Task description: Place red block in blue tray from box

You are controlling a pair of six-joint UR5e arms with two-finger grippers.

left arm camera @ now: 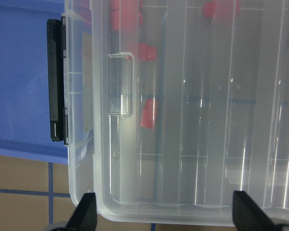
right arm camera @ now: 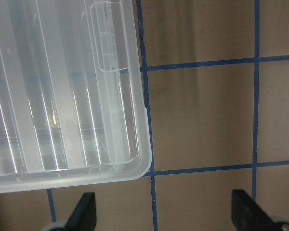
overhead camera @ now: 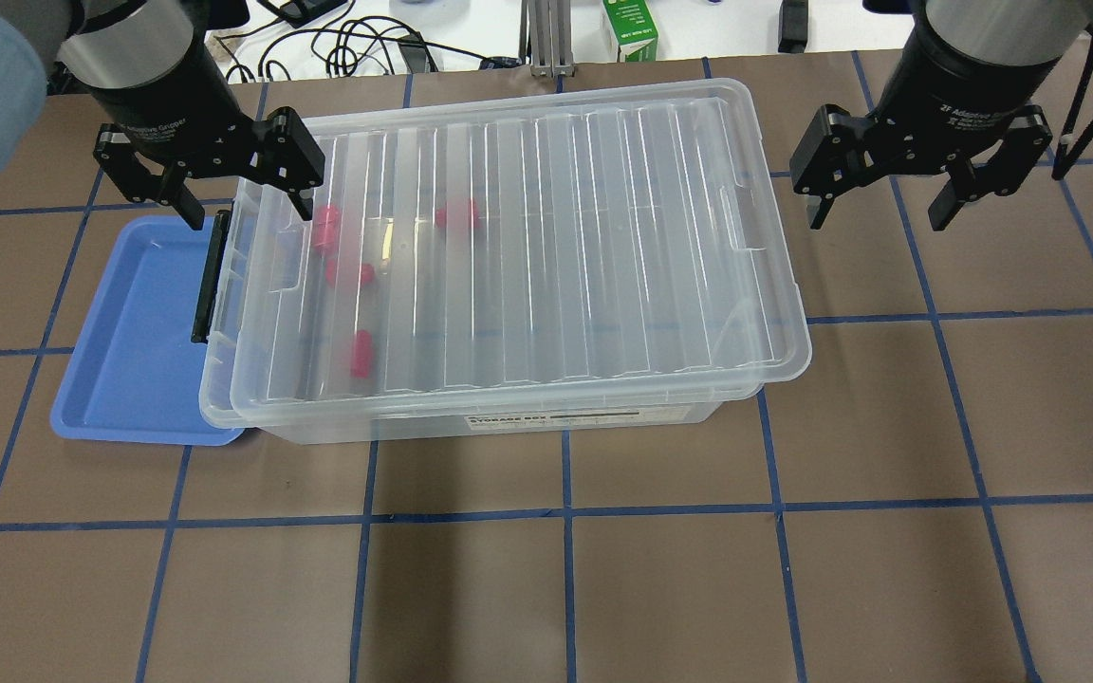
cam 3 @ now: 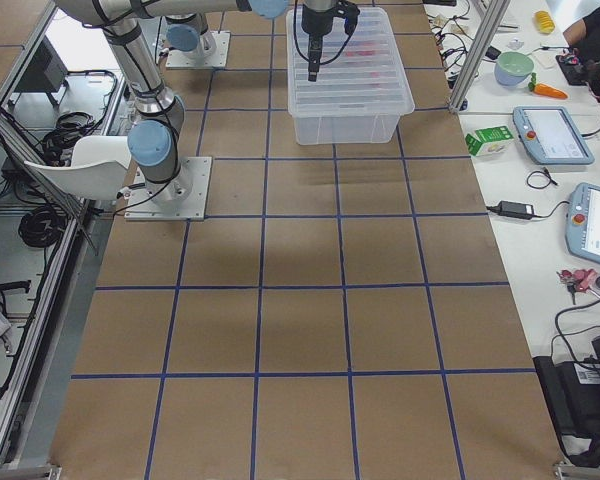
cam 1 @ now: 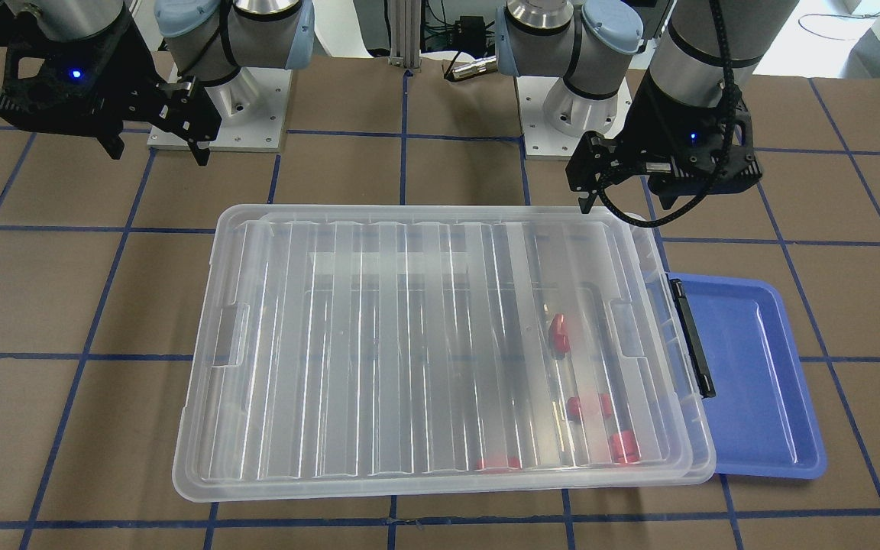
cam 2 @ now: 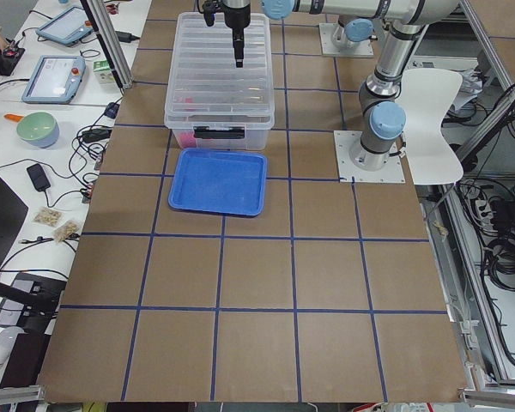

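The box (overhead camera: 527, 237) is a clear bin with its ribbed lid on and a black latch bar (overhead camera: 210, 275) at its left end. Several red blocks (overhead camera: 361, 353) lie inside near that end and show through the lid in the front view (cam 1: 560, 334) and the left wrist view (left arm camera: 148, 113). The blue tray (overhead camera: 129, 351) lies empty beside the latch end, also in the front view (cam 1: 761, 382). My left gripper (overhead camera: 248, 209) is open and empty above the box's latch end. My right gripper (overhead camera: 877, 213) is open and empty above the table just past the box's right end.
A green carton (overhead camera: 630, 28) and cables lie beyond the table's far edge. Both arm bases (cam 1: 218, 114) stand on the table behind the box. A white chair (cam 2: 433, 112) is beside the robot. Tablets and a bowl (cam 2: 36, 129) sit on the side bench.
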